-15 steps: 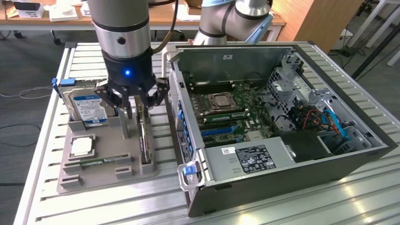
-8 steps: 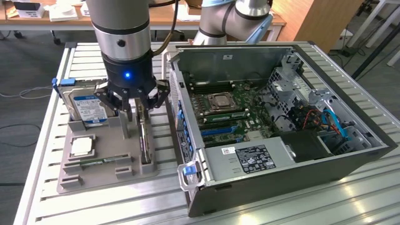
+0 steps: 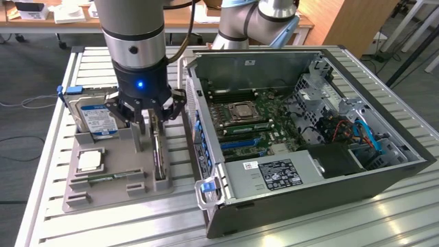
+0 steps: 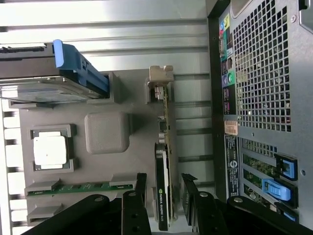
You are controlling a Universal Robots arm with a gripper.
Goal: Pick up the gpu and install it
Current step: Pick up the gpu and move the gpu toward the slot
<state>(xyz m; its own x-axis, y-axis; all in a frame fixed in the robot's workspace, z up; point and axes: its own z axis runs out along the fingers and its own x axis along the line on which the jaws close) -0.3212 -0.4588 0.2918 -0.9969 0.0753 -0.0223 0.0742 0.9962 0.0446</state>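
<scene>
Exterior view: the wide-open black gripper (image 3: 149, 135) straddles, without clamping, the thin black gpu (image 3: 160, 159), stood edge-up in a grey plastic tray (image 3: 103, 194) at nine o'clock of the open dark computer case (image 3: 329, 191), leaving both faces reachable.

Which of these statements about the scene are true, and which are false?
1. The gpu stands on edge in the grey tray. True.
2. The gripper hangs over the open computer case. False: it hangs over the tray, open, with a finger on either side of the gpu.
3. The computer case lies on its side with its inside showing. True.
4. The gpu is installed in the case. False: it is in the tray beside the case.
</scene>
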